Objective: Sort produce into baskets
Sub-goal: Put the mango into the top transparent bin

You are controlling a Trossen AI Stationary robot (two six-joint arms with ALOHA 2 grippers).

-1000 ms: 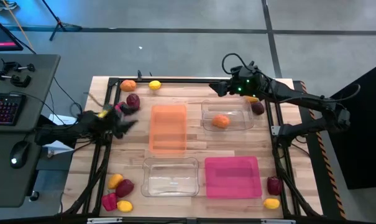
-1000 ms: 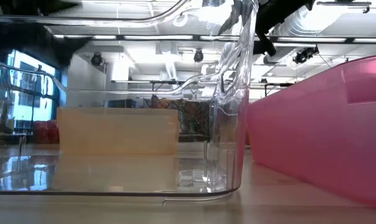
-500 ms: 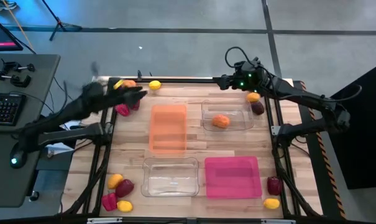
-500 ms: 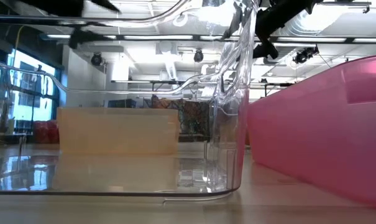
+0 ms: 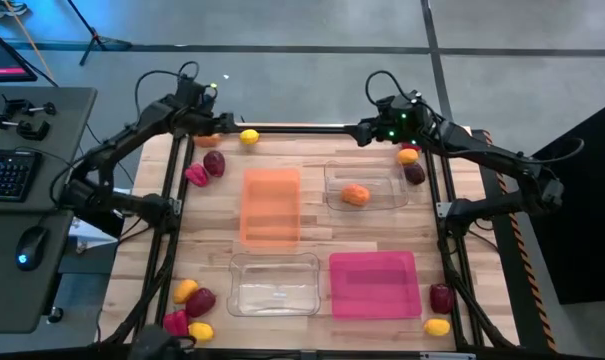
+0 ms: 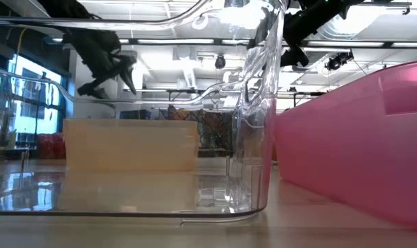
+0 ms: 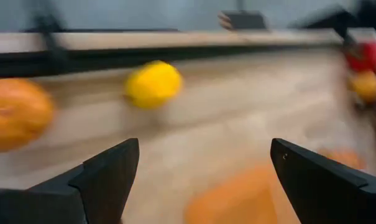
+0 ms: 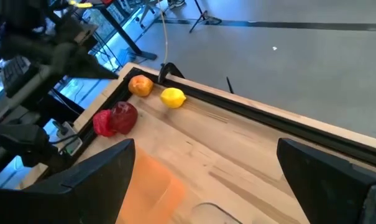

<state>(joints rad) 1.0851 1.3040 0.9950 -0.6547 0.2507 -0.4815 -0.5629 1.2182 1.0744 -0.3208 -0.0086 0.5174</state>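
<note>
My left gripper is open and empty above the table's far left corner. In its wrist view an orange fruit and a lemon lie ahead. A maroon fruit and a red pepper lie close by. My right gripper is open and empty over the far edge, beside the far clear basket, which holds one orange fruit. The orange basket, the near clear basket and the pink basket hold nothing.
An orange fruit and a maroon fruit lie at the far right. Several pieces lie at the near left corner. A maroon fruit and a lemon lie near right. A black rail runs along the far edge.
My left gripper has swung fast from the table's left edge toward the far edge and now stands over the far left corner. My right gripper has shifted a little toward the far edge. No fruit has moved.
</note>
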